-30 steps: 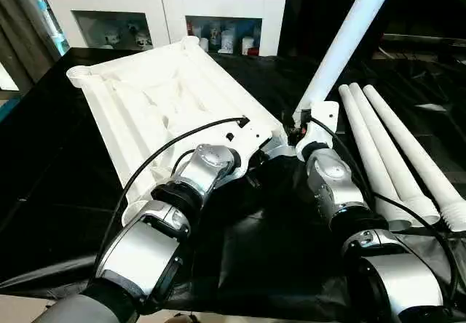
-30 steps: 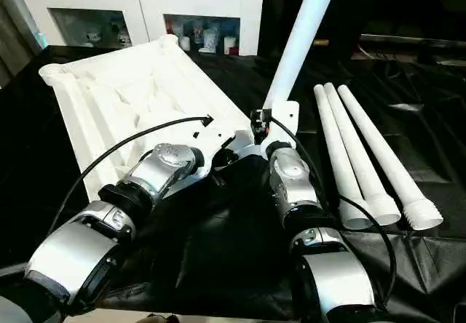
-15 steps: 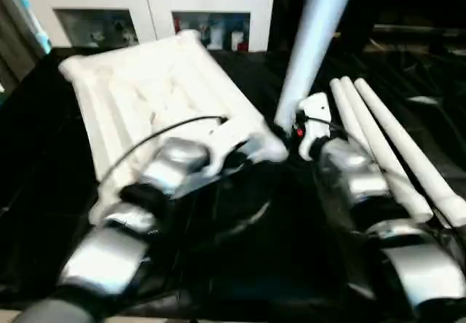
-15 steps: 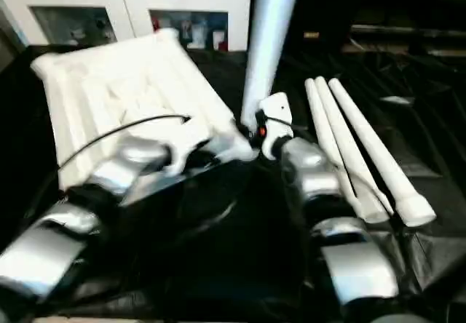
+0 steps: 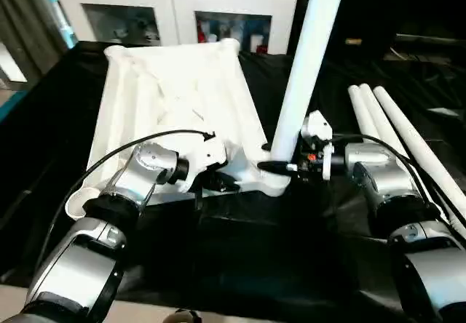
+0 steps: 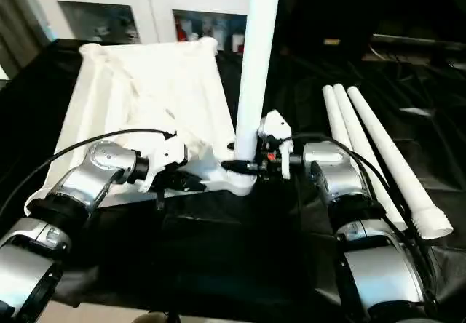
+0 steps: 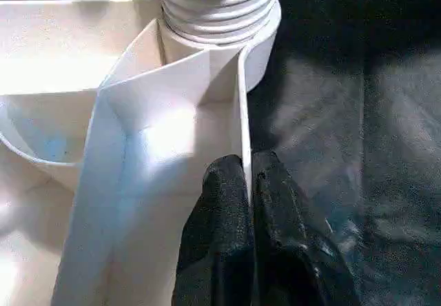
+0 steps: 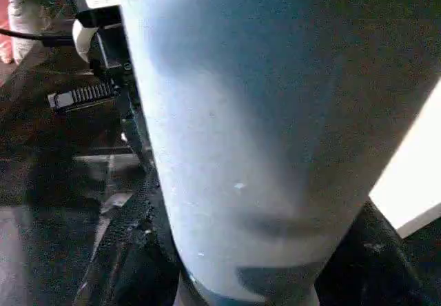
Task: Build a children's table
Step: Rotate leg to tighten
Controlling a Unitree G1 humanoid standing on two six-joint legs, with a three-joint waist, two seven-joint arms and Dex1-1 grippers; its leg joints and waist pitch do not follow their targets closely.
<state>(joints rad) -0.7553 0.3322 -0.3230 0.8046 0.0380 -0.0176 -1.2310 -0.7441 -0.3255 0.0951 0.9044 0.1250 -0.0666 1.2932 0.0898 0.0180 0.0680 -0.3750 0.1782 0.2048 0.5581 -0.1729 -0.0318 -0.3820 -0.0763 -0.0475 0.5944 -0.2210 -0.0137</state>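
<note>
While our left gripper (image 7: 248,182) pinches the tabletop (image 5: 175,105) rim and our right gripper (image 5: 280,167) clasps the upright leg (image 5: 306,61) at the near corner socket (image 7: 227,44), we judge threading unfinished, so the leg needs further twisting.

left gripper (image 7: 249,182) | jaws pinch tabletop (image 7: 138,147) rib | leg (image 7: 217,3) threaded in socket
</note>
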